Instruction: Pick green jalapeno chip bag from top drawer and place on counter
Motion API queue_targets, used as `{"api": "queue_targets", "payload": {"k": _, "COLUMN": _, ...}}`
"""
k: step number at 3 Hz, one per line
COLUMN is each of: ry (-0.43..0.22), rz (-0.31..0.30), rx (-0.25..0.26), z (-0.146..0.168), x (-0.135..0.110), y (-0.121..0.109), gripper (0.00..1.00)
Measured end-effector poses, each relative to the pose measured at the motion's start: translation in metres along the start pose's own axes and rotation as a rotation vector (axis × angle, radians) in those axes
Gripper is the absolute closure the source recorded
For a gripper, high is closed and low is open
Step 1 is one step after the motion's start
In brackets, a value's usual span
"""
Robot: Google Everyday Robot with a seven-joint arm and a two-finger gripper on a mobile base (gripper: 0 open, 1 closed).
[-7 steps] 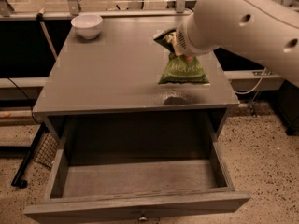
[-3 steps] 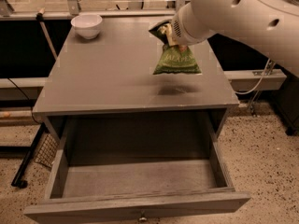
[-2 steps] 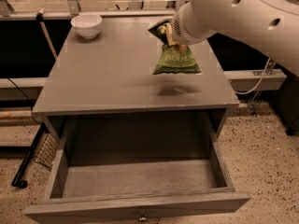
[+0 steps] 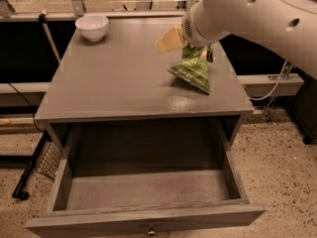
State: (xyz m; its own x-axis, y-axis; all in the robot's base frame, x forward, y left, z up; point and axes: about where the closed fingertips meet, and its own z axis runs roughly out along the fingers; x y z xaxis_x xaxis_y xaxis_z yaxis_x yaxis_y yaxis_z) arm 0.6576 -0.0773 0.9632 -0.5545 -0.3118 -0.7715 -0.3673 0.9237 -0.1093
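Gripper [image 4: 186, 43] well above the counter's [image 4: 114, 78] right rear part, at the top of the chip bag [image 4: 193, 72]. Bag tilted, its wide bottom edge at or just above the counter surface, near the right edge. Bag's top is tucked under the wrist, but the claw is open and has let go.

Step in hand, as I judge it: moving clear of the bag. Best done by lifting straight up so the crinkly top does not snag. Keep it off the right edge.

Drawer [image 4: 148, 217] pulled fully open below; floor bare, nothing in it. White bowl [image 4: 92, 27] at the counter's rear left, well apart from the bag; no contents visible.
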Motion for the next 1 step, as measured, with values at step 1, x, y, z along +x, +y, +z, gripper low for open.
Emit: {"api": "queue_targets", "payload": {"k": 1, "ry": 0.0, "rz": 0.0, "rx": 0.0, "z": -0.0001, "x": 0.0, "y": 0.0, "gripper": 0.0}}
